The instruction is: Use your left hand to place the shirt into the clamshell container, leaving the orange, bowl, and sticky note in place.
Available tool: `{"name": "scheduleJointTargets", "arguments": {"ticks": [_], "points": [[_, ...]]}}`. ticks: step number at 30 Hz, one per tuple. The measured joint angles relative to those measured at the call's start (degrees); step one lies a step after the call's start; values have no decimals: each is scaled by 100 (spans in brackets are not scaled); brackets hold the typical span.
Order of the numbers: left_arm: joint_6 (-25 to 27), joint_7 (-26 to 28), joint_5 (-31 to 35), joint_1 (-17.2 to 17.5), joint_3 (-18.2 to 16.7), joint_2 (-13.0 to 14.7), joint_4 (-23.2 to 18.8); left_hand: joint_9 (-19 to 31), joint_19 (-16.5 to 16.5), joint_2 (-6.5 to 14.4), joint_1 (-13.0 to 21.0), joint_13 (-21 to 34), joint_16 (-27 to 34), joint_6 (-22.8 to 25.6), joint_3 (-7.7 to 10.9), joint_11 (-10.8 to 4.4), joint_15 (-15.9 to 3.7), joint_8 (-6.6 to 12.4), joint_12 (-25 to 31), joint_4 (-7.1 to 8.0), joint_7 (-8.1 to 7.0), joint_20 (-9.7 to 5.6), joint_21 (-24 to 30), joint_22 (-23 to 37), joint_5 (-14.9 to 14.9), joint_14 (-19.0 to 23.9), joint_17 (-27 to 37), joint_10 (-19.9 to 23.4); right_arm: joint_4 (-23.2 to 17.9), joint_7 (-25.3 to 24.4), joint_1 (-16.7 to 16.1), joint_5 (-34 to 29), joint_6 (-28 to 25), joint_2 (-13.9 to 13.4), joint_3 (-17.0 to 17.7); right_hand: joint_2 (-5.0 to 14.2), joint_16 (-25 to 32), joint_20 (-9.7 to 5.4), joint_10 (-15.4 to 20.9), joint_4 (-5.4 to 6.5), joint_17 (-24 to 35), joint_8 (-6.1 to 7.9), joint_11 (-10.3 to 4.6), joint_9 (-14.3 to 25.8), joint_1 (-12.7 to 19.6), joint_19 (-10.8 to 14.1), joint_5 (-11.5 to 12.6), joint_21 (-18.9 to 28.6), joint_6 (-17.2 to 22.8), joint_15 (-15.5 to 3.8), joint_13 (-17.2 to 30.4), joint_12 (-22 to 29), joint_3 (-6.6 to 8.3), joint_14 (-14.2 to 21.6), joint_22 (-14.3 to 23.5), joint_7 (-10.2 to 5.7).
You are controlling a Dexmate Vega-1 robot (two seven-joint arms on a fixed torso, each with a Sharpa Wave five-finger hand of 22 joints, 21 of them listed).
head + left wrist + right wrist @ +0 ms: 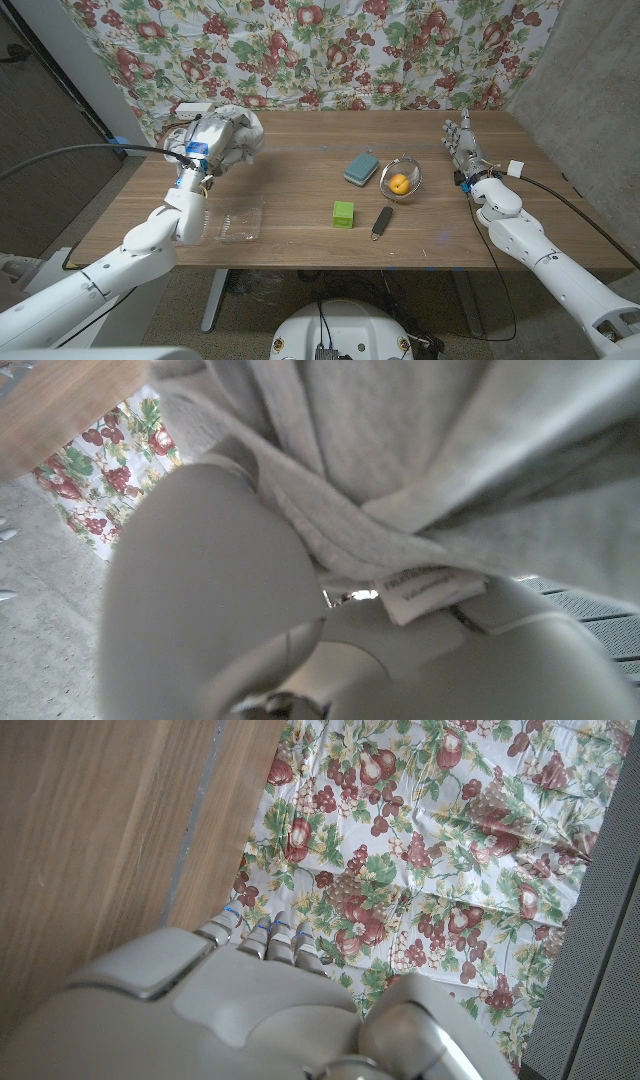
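Left hand gripping grey shirt, its white label unreadable

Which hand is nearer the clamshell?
Left. The left hand, holding the shirt, is just behind the clamshell; the right hand is far across the table.

Soft matt grey cloth shirt; clear glossy plastic container; smooth wooden table; wire-mesh metal bowl; printed cloth backdrop.
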Motion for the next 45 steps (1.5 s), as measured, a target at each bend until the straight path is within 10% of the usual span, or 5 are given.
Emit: {"name": "scheduleJointTargets", "arguments": {"ticks": [45], "points": [[168, -109, 104, 1329, -770, 33, -833, -73, 16, 0, 0, 0, 14, -9, 0, 0, 0, 27, 0, 0, -9, 12, 48, -206, -13, 1, 32, 0, -71, -73, -54, -65, 7, -20, -2, 1, 0, -143, 0, -25, 0, 0, 0, 0, 1, 42, 0, 0, 32, -31, 0, -23, 25, 55, -12, -32]]}}
